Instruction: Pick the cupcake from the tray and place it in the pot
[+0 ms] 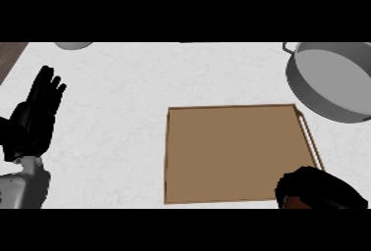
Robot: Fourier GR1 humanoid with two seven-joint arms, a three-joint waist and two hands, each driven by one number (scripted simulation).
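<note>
1. The counter (123,122) is white with faint grey marbling.
2. The tray (232,152) is a flat mid-brown, with a thin darker brown rim.
3. The pot (337,81) is grey, paler grey on its inside.
4. The left hand (36,117) is black, on a light grey forearm (22,188).
5. The right hand (319,188) is black; a small reddish-brown patch shows under it.
6. A dark brown strip (9,56) sits at the upper left corner.
7. A pale grey rounded object (72,45) shows at the top edge.

Bright, even light; soft, faint shadows
</note>
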